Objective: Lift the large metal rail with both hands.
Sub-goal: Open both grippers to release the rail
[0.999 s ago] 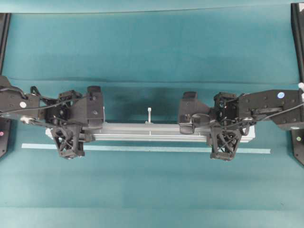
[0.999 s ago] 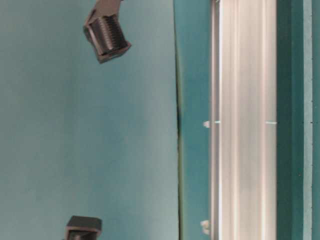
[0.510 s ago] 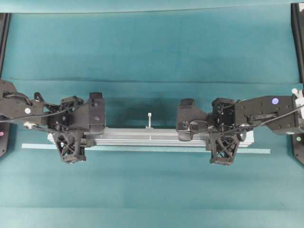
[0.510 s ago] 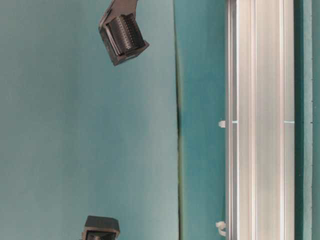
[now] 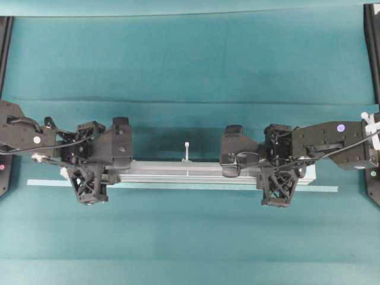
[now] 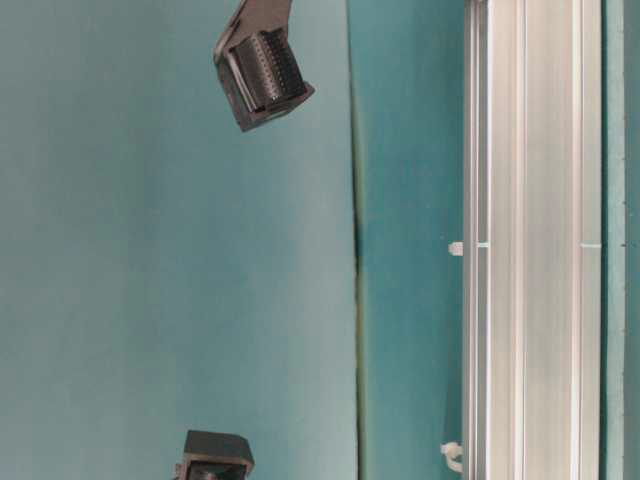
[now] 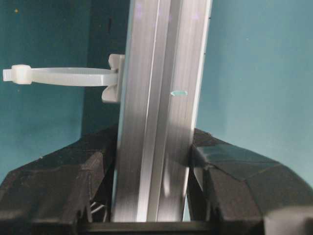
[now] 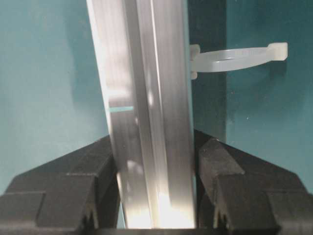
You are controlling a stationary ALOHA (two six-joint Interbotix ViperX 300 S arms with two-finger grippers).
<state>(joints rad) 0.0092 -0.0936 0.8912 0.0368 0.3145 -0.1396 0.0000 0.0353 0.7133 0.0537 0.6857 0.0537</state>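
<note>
Rail: we saw the large metal rail [image 5: 187, 171] as a long silver grooved bar across the frame's middle, above a pale tape strip [image 5: 178, 187].
Grippers: we saw the left gripper [image 7: 152, 196] and right gripper [image 8: 155, 196] each pinching the rail between black fingers.
Zip tie: one white zip tie [image 5: 186, 149] stuck up mid-rail.

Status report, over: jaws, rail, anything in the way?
Left gripper and right gripper: jaws shut on the rail, one near each end. Rail level, over the tape strip. Nothing in the way.
</note>
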